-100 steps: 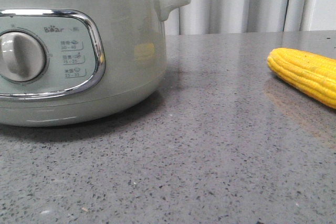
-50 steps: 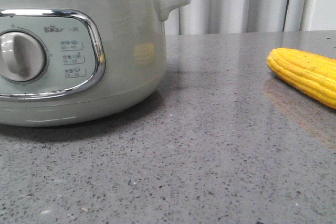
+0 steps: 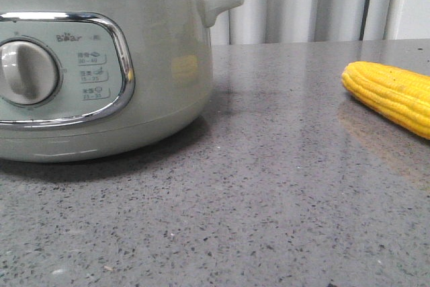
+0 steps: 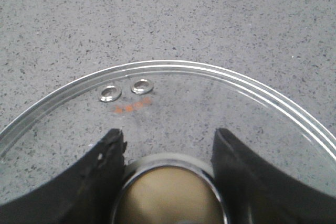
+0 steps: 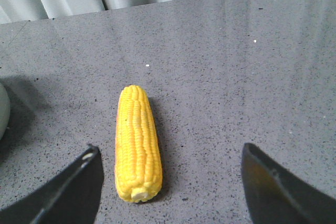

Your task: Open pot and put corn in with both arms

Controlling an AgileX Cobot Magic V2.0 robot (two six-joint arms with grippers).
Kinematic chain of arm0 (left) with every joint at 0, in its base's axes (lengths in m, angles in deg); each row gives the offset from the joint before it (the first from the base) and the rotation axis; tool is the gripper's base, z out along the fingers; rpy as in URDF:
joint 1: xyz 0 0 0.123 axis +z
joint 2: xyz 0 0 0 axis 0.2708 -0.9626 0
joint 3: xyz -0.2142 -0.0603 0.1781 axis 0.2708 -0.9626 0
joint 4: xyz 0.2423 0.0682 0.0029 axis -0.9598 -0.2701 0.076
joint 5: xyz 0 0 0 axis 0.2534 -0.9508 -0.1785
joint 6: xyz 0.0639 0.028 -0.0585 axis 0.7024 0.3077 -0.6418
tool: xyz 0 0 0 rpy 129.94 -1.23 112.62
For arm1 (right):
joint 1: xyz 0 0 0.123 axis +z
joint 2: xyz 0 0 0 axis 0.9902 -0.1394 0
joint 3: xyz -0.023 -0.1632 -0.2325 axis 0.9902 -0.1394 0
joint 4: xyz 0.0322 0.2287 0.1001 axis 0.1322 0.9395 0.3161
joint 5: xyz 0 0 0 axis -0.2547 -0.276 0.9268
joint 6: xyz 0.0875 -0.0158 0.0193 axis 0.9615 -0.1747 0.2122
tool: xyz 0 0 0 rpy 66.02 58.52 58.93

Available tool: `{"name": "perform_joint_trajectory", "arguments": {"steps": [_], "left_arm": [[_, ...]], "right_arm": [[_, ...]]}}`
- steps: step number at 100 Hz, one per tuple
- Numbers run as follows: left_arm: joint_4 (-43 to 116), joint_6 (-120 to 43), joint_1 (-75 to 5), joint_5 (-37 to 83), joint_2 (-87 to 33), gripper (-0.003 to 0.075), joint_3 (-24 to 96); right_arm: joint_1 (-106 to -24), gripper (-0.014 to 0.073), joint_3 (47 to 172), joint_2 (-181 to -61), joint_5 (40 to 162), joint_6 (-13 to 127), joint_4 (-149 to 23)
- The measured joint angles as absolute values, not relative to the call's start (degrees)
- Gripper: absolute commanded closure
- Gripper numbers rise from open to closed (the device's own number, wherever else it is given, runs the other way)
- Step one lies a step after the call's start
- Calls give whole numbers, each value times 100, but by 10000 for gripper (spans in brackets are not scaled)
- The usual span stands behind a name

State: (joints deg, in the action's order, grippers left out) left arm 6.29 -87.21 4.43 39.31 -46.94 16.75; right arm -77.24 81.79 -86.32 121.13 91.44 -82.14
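The pale grey-green pot (image 3: 161,65) stands at the left of the front view, its steel rim bare. The glass lid (image 4: 210,95) is off it: the grey speckled counter shows through the glass in the left wrist view. My left gripper (image 4: 169,135) is shut on the lid's chrome-ringed knob (image 4: 170,192), one black finger on each side. The yellow corn (image 3: 393,95) lies on the counter at the right. In the right wrist view the corn (image 5: 136,140) lies between the fingers of my open right gripper (image 5: 169,149), closer to one finger and touching neither.
The grey speckled counter (image 3: 269,199) stretches back to pale curtains (image 3: 295,1). The pot's side handle (image 3: 220,3) sticks out toward the corn. Two small metal rings (image 4: 110,93) sit in the lid glass. A sliver of the pot (image 5: 2,114) shows beside the corn.
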Motion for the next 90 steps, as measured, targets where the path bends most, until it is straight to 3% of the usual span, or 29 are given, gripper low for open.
{"name": "perform_joint_trajectory", "arguments": {"steps": [11, 33, 62, 90], "left_arm": [[629, -8710, 443, 3917, -4694, 392, 1675], [737, -8718, 416, 3892, -4451, 253, 1675], [960, -8732, 69, 4079, -3805, 259, 1675], [1143, -8732, -294, 3901, -2138, 259, 1675]], "right_arm": [[-7724, 113, 8179, -8632, 12113, 9144, -8214], [-7724, 113, 8179, -8632, 12113, 9144, -8214], [-7724, 113, 8179, -8632, 12113, 9144, -8214], [-7699, 113, 8179, -8880, 12087, 8968, -8214]]}}
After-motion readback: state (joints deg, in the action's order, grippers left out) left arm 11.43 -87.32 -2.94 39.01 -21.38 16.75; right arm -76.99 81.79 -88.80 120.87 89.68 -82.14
